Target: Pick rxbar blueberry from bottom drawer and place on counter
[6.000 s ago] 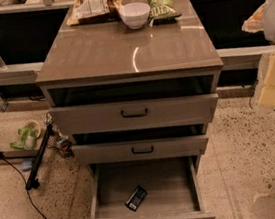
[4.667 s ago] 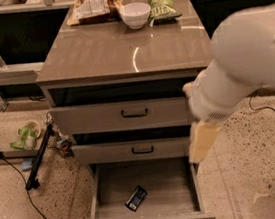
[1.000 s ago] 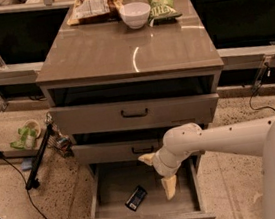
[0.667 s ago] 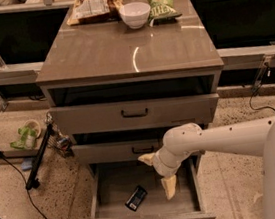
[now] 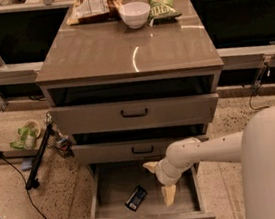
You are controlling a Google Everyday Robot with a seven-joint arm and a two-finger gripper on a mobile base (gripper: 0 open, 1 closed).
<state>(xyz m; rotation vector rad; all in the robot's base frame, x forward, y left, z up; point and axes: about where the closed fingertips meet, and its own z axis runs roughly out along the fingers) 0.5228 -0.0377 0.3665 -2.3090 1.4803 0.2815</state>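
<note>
The rxbar blueberry (image 5: 136, 198) is a small dark bar lying flat on the floor of the open bottom drawer (image 5: 108, 213), left of the middle. My gripper (image 5: 161, 183) hangs inside that drawer, just right of the bar and apart from it. Its pale fingers (image 5: 169, 195) are spread and hold nothing. The white arm reaches in from the lower right. The glossy counter (image 5: 105, 52) is the cabinet's top.
At the back of the counter stand a white bowl (image 5: 135, 14), a green chip bag (image 5: 162, 2) and a tan snack bag (image 5: 93, 7). The two upper drawers (image 5: 134, 113) are pulled out slightly. A black stand leg (image 5: 39, 157) and cables lie on the floor at left.
The arm swung in from the right and reached down into the bottom drawer. Over the last second it only sank slightly. The bar has not moved.
</note>
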